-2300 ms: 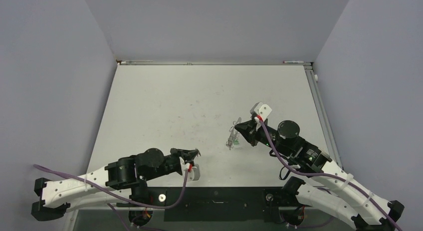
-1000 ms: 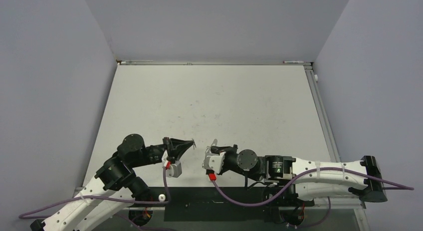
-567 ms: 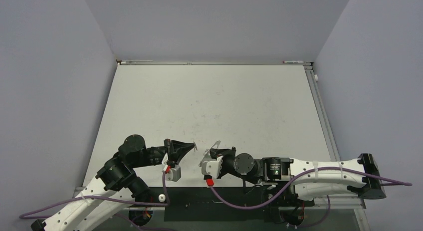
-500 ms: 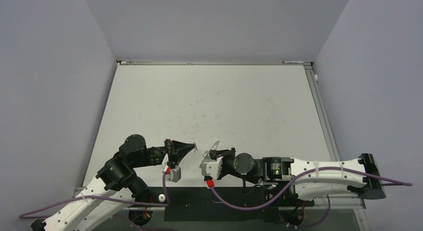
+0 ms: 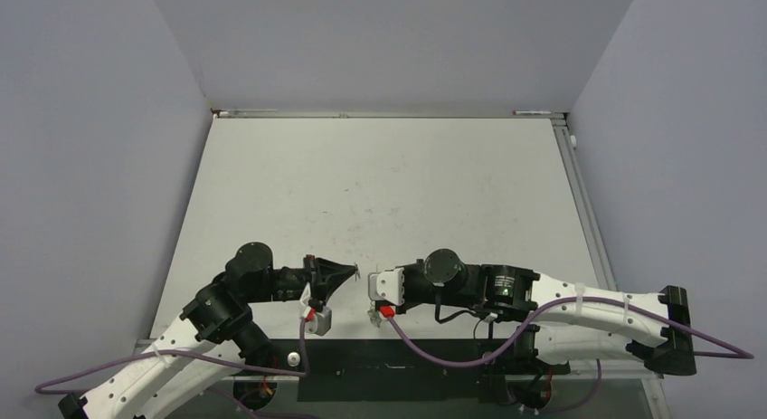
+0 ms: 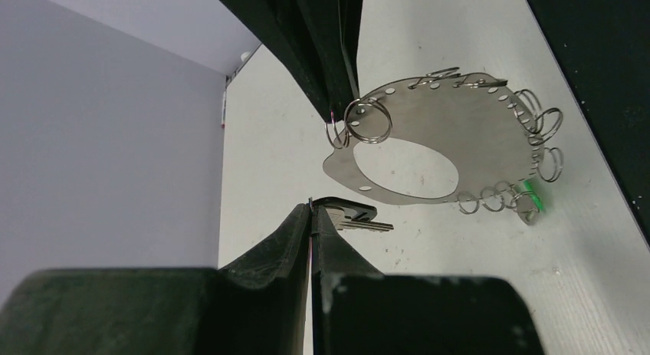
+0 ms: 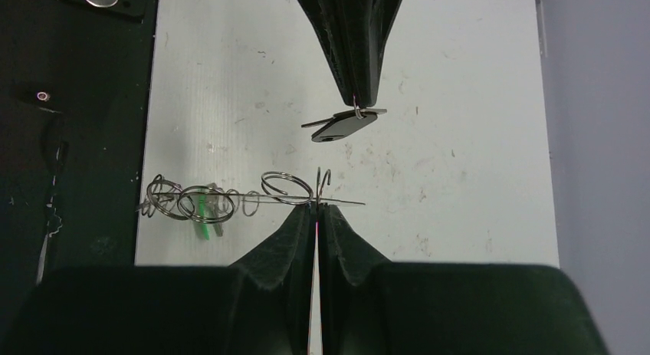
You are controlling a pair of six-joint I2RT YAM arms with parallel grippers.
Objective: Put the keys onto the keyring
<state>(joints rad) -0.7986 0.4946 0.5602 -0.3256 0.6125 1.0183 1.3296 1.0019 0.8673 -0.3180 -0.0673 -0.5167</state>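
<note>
My left gripper (image 6: 310,205) is shut on a small key (image 6: 356,215) with a black head and short silver blade. Facing it, my right gripper (image 7: 316,205) is shut on the edge of the keyring (image 6: 475,125), a flat silver loop strung with small wire rings and a green tag (image 6: 530,194). From the right wrist the keyring (image 7: 230,195) shows edge-on, with the key (image 7: 343,126) hanging from the left gripper (image 7: 359,94) just beyond it, apart. From above, the left gripper (image 5: 353,274) and right gripper (image 5: 373,294) nearly meet near the table's front edge.
The white table (image 5: 380,184) is walled at the back and both sides. A black mounting strip (image 5: 398,356) runs along the front edge right under the grippers. Purple cables (image 5: 434,351) trail from both wrists.
The right arm swung from mid-right to the front with the keyring, then rolled its wrist. The left gripper stayed about where it was. Both stayed shut.
</note>
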